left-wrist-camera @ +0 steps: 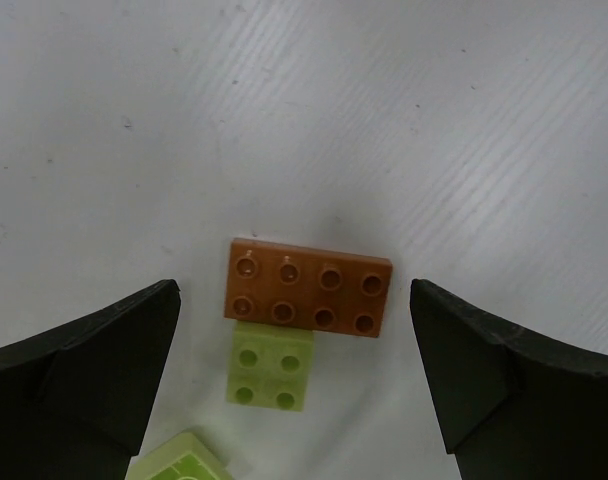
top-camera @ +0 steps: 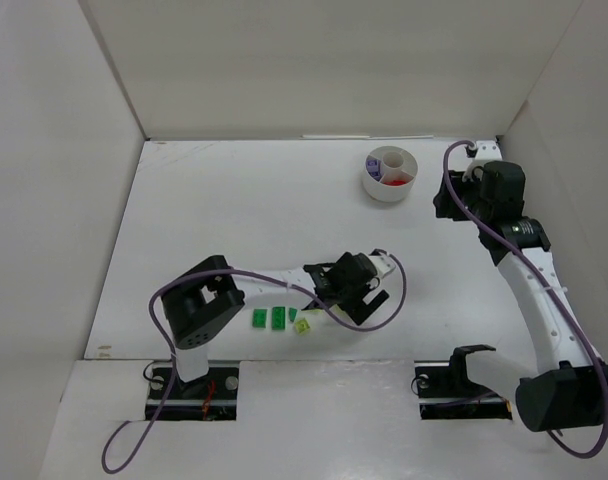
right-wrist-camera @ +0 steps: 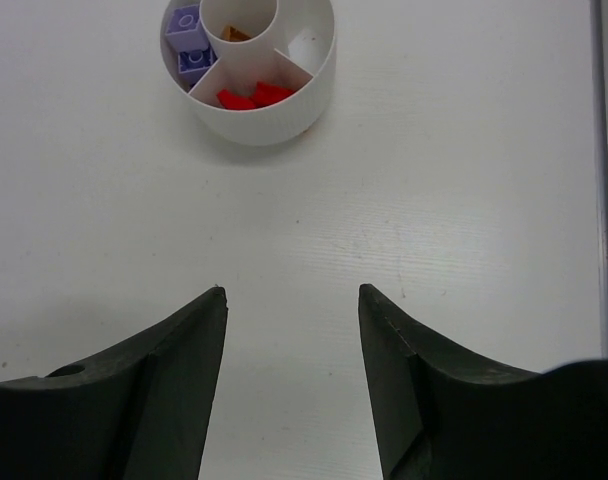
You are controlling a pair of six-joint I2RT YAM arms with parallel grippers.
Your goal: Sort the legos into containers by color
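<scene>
An orange-brown two-by-four lego (left-wrist-camera: 309,288) lies flat on the table, with a lime two-by-two lego (left-wrist-camera: 268,367) touching its near edge and another lime lego (left-wrist-camera: 179,465) at the bottom edge. My left gripper (left-wrist-camera: 294,290) is open above them, its jaws either side of the orange-brown lego and clear of it. In the top view the left gripper (top-camera: 352,295) hides that lego; two dark green legos (top-camera: 269,318) and a lime one (top-camera: 302,325) lie to its left. The white dish (right-wrist-camera: 264,125) holds purple legos (right-wrist-camera: 189,40), red legos (right-wrist-camera: 252,95) and an orange piece (right-wrist-camera: 234,35). My right gripper (right-wrist-camera: 292,290) is open and empty, short of the dish.
The dish (top-camera: 384,193) stands at the back right of the table, with the right gripper (top-camera: 446,200) just to its right. White walls enclose the table on the left, back and right. A purple cable loops around the left arm (top-camera: 284,285).
</scene>
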